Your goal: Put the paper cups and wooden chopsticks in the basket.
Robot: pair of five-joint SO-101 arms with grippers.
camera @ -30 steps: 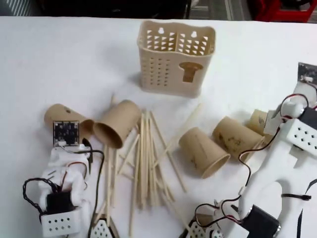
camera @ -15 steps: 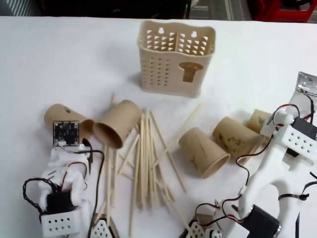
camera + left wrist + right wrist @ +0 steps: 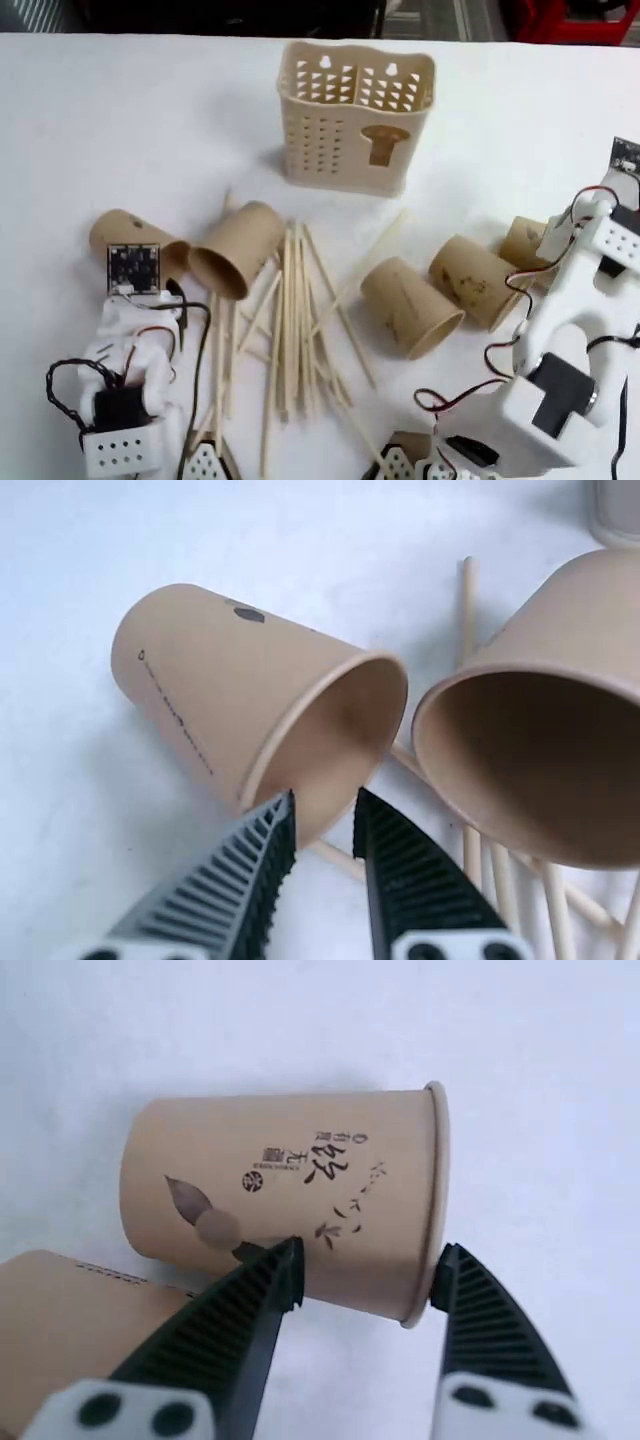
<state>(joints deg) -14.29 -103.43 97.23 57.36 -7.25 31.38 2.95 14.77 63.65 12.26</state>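
Several paper cups lie on their sides on the white table. My left gripper is open by a narrow gap, its tips at the rim of the far-left cup; a second cup lies beside it. My right gripper is open, its left finger over the body and its right finger at the rim of a printed cup, the rightmost cup in the high view. Two more cups lie between. Wooden chopsticks are scattered in the middle. The basket stands upright at the back.
The left arm sits at the front left, the right arm at the front right. Loose cables trail beside both arms. Another cup lies against the printed one. Bare table surrounds the basket.
The right arm has swung to the right and reached farther back, uncovering more of the rightmost cup. The left arm, cups and chopsticks have not moved.
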